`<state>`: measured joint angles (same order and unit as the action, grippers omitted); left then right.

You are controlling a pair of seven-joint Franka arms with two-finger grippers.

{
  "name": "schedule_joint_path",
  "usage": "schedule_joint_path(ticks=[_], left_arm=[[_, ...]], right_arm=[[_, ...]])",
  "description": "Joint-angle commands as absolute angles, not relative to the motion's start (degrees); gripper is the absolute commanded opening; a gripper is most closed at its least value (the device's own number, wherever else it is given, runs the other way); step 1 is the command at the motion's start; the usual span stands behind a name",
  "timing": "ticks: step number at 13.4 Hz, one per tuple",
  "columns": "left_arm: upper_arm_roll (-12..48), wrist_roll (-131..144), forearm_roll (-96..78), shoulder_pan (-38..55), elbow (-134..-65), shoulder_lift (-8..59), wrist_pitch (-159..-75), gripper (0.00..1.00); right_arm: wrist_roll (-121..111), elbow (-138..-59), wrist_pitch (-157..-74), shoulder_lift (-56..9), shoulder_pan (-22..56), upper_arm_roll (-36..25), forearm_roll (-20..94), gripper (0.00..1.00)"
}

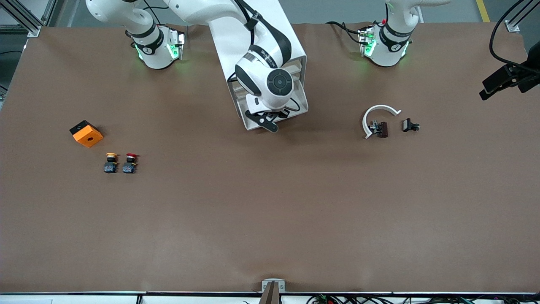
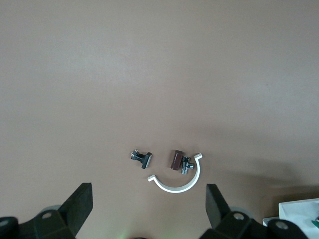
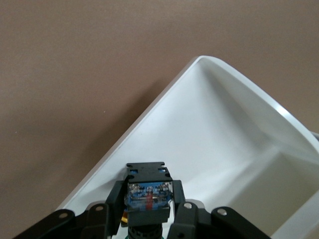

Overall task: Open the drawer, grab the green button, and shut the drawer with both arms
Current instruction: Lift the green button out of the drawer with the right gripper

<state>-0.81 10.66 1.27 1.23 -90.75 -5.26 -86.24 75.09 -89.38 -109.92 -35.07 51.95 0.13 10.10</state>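
Note:
In the right wrist view my right gripper (image 3: 148, 201) is shut on the button (image 3: 148, 191), with the fingers clamped on both sides of its dark blue-black block base. Only a trace of the cap shows below the block. The button hangs over the open white drawer (image 3: 224, 149). In the front view the right gripper (image 1: 266, 121) sits at the front edge of the pulled-out drawer (image 1: 300, 105) of the white cabinet (image 1: 253, 38). My left gripper (image 2: 148, 206) is open and empty, high over the table beside the cabinet, and shows at the top right edge of the front view.
A white curved clip (image 1: 377, 117), a brown part (image 1: 382, 129) and a small black part (image 1: 409, 125) lie toward the left arm's end. An orange block (image 1: 86, 133), a yellow-capped button (image 1: 111, 162) and a red-capped button (image 1: 130, 163) lie toward the right arm's end.

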Motion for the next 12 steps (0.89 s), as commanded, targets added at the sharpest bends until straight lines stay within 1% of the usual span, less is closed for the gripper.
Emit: schedule_joint_path(ticks=[1, 7, 9, 12], left_arm=[[0.17, 9.76, 2.64, 0.88, -92.55, -6.94, -86.48, 1.0], [0.7, 9.76, 2.46, 0.62, -92.55, -6.94, -86.48, 1.0], [0.7, 9.76, 2.46, 0.7, -92.55, -6.94, -86.48, 1.0], [0.7, 9.76, 2.46, 0.79, -92.55, -6.94, -86.48, 1.0]], right_arm=[[73.04, -89.65, -109.69, -34.72, 52.56, -0.18, 11.07, 0.18], [72.86, -88.69, -108.12, -33.23, 52.12, -0.26, 10.99, 0.17], [73.04, -86.15, -105.14, -33.13, 51.51, -0.53, 11.16, 0.17], [73.39, -80.7, -97.5, -33.13, 48.18, -0.44, 11.34, 0.18]])
